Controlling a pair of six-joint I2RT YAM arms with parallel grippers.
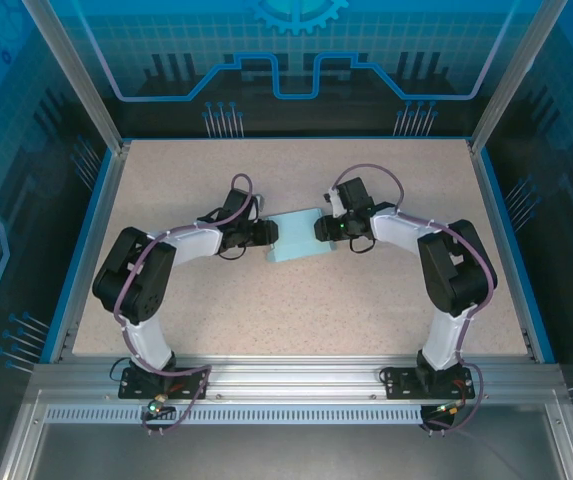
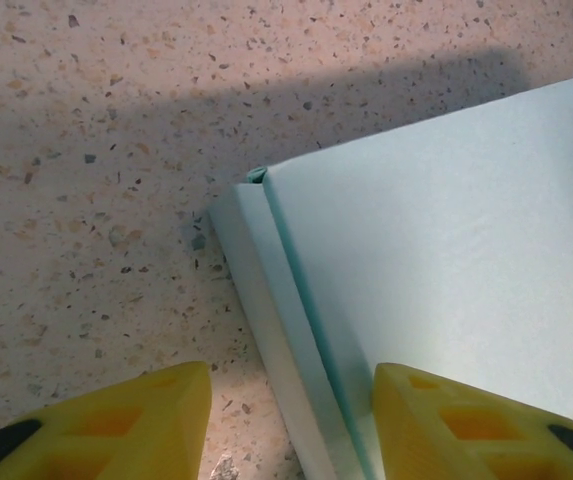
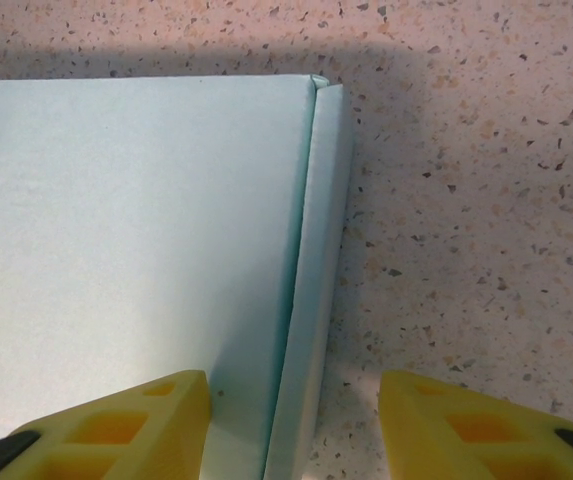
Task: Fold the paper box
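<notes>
Bright, even light from overhead reaches your speckled table (image 1: 296, 300); in both wrist views you see a soft-edged shadow crossing it beyond the pale paper box (image 2: 446, 250), speckles crisp.

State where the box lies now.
Top view: the box lies central on the table, between the left arm and right arm, whose jaws straddle its ends.

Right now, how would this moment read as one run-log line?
paper box: flat on table | left gripper: open, straddling its left edge | right gripper: open, straddling its right edge

Speckled beige table (image 1: 296, 300) inside blue, seemingly printed, panel walls (image 1: 366, 45).
</notes>
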